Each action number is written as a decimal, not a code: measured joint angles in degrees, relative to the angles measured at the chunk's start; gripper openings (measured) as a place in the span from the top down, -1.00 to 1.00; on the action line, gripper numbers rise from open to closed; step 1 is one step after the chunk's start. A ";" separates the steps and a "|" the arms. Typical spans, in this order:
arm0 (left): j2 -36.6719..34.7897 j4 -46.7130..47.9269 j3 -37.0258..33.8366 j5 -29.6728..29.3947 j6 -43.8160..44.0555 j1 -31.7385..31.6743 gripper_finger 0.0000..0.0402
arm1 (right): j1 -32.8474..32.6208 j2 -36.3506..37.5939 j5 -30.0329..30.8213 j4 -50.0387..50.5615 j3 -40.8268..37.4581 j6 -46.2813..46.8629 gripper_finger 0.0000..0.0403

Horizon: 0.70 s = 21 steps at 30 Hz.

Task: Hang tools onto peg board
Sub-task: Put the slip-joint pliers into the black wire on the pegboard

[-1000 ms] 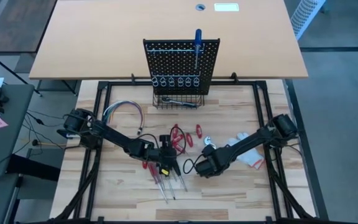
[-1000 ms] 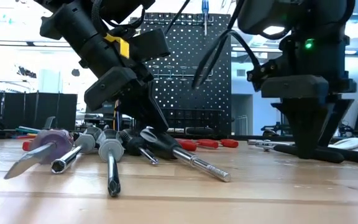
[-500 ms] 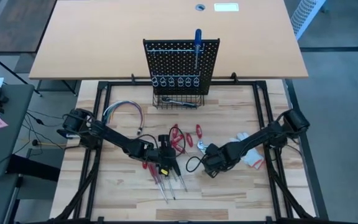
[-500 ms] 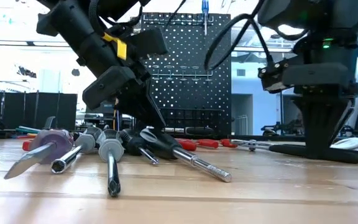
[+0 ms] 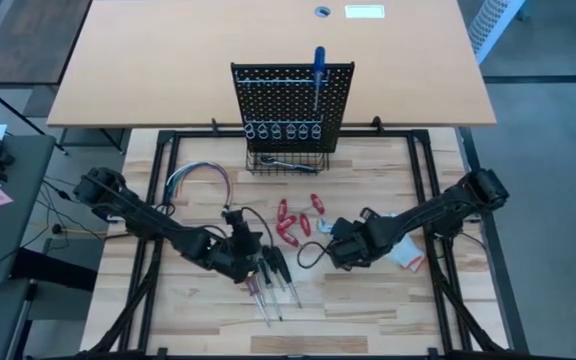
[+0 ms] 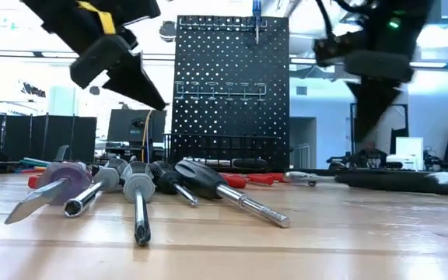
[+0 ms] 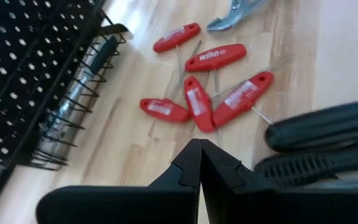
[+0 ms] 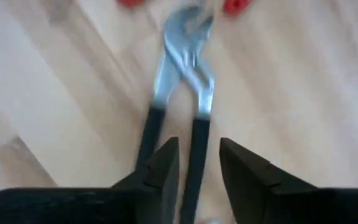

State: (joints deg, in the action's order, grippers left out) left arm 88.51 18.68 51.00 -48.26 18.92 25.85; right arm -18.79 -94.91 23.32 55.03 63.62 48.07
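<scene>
The peg board point(image 5: 291, 105) stands upright at the table's far side, a blue-handled screwdriver point(image 5: 318, 72) hanging on it. Several screwdrivers point(image 6: 142, 190) lie side by side near the front, and red-handled tools point(image 7: 197, 99) lie in the middle. Black-handled pliers point(image 8: 182, 68) lie flat on the table. My right gripper point(image 8: 199, 165) hovers open above their handles, one handle showing in the gap below the fingers. My left gripper point(image 7: 201, 152) is shut, raised above the table by the screwdriver handles, with nothing in it.
A black wire basket point(image 5: 286, 162) at the board's foot holds a metal tool. A bundle of coloured wires point(image 5: 198, 178) lies at the left and a white glove point(image 5: 405, 255) at the right, under my right arm. Bare wood shows along the near edge.
My left gripper has risen from the screwdriver handles and drawn back toward the table's left, staying shut; the screwdrivers lie as before. My right gripper has lifted off the table and gone toward the far edge, over the pliers.
</scene>
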 joint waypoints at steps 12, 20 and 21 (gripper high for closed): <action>-0.44 0.11 -3.69 -1.08 5.50 1.41 1.00 | -0.88 0.00 -1.32 0.67 1.53 -4.78 0.57; -0.44 -0.07 -3.71 -1.07 5.43 1.52 1.00 | 2.61 0.04 -7.39 -7.72 -2.88 -7.88 -0.26; -0.44 -0.09 -3.71 -1.07 5.43 1.52 1.00 | 3.27 0.04 -9.31 -8.54 -4.15 -7.90 -0.37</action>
State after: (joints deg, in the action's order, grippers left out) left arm 88.07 18.59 47.29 -49.34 24.35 27.38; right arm -15.52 -94.87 14.01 46.49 59.47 40.16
